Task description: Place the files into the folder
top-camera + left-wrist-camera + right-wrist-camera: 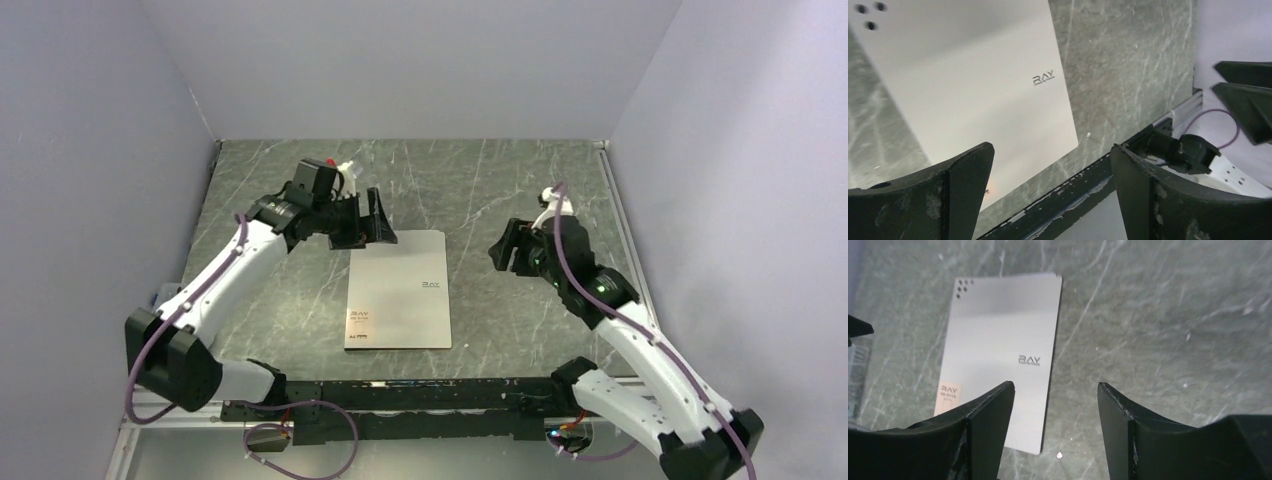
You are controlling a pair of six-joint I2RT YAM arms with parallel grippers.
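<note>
The silver-grey folder [400, 290] lies closed and flat in the middle of the table, logo side up. It also shows in the left wrist view [973, 85] and in the right wrist view [998, 340]. No white paper files show in any view. My left gripper [366, 225] hovers open and empty above the folder's far left corner. My right gripper [508, 252] is open and empty, raised above the table to the right of the folder. In the wrist views the left fingers [958, 185] and the right fingers [993, 420] stand wide apart with nothing between them.
The table is dark green marble [500, 180], closed in by pale walls on three sides. A black rail [400, 395] runs along the near edge between the arm bases. A metal strip [625, 220] borders the right side.
</note>
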